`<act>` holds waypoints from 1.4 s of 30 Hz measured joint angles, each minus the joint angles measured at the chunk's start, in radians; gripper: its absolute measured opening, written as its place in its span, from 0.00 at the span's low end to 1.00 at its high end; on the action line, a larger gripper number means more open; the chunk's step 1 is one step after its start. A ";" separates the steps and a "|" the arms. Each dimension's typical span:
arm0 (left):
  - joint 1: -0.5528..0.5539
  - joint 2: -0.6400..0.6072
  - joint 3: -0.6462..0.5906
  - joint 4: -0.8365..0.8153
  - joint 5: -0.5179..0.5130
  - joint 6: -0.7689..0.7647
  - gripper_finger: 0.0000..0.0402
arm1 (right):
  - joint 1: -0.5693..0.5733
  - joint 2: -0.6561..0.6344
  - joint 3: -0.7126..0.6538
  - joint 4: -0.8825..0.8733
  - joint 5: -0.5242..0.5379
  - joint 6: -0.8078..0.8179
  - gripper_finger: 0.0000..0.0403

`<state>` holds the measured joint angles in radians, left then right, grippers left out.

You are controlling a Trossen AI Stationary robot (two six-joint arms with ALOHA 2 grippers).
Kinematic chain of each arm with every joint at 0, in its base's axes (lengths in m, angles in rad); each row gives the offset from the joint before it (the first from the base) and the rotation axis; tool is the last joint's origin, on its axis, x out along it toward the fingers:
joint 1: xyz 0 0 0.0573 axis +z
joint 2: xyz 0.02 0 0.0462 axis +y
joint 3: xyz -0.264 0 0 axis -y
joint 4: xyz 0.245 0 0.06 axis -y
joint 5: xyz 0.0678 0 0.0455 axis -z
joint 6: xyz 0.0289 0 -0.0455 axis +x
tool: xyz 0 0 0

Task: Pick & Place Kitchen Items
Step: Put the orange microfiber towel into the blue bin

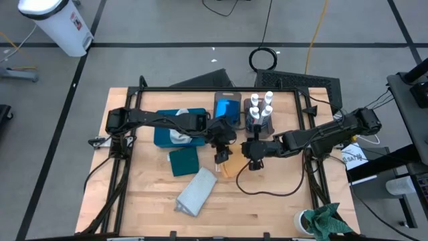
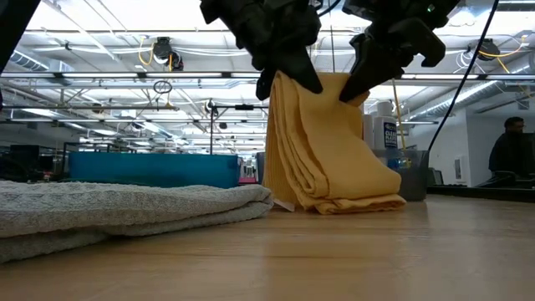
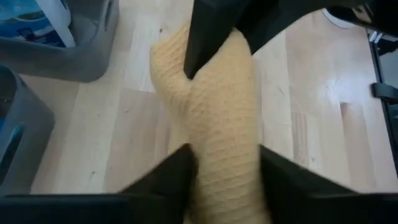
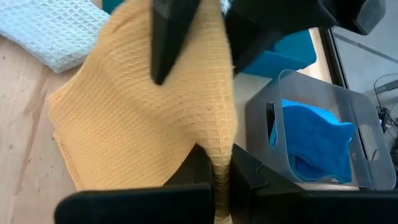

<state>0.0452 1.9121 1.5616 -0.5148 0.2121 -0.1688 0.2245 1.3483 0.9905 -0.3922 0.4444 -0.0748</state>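
A folded mustard yellow cloth [image 2: 326, 150] hangs mid-table between my two grippers, its lower folds [image 2: 351, 203] resting on the wood. My left gripper [image 2: 292, 75] comes from the table's left and is closing on the cloth's upper left end. My right gripper [image 2: 359, 84] comes from the right and is shut on the upper right end. A dark teal cloth [image 1: 184, 161] and a pale grey cloth [image 1: 197, 192] lie flat nearer the front. White bottles [image 1: 262, 106] stand in a bin, and blue sponges [image 4: 311, 143] lie in another. My left gripper is closing on the cloth's raised top edge [image 3: 227, 149] between its two fingers, the folded layers filling the gap. The fingers slant down from the table's left. The cloth hangs below them, slack. My right gripper pinches a narrow bunched fold of the top edge [image 4: 219, 152] between its two fingers, slanting down from the table's right. The cloth spreads out and hangs beyond them, its bottom on the table.
A flat teal tray [image 1: 164, 134] lies left of the grippers. The sponge bin [image 1: 227, 107] and the bottle bin [image 1: 254, 124] stand just beyond them. A bright green rag [image 1: 328, 221] sits at the front right corner. A person [image 2: 510, 150] is in the room behind.
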 joint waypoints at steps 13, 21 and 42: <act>0.029 -0.032 -0.001 -0.042 -0.027 0.009 0.04 | 0.000 -0.069 0.000 -0.048 0.001 0.027 0.20; 0.064 -0.121 -0.001 -0.088 -0.121 0.008 0.04 | -0.008 -0.314 -0.011 -0.081 0.001 0.066 0.51; 0.052 -0.832 -0.596 0.193 -0.727 -0.427 0.04 | -0.008 -0.575 -0.342 0.142 0.135 0.047 0.47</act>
<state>0.0976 1.0805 0.9658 -0.3221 -0.5151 -0.5957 0.2161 0.7734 0.6486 -0.2503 0.5790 -0.0279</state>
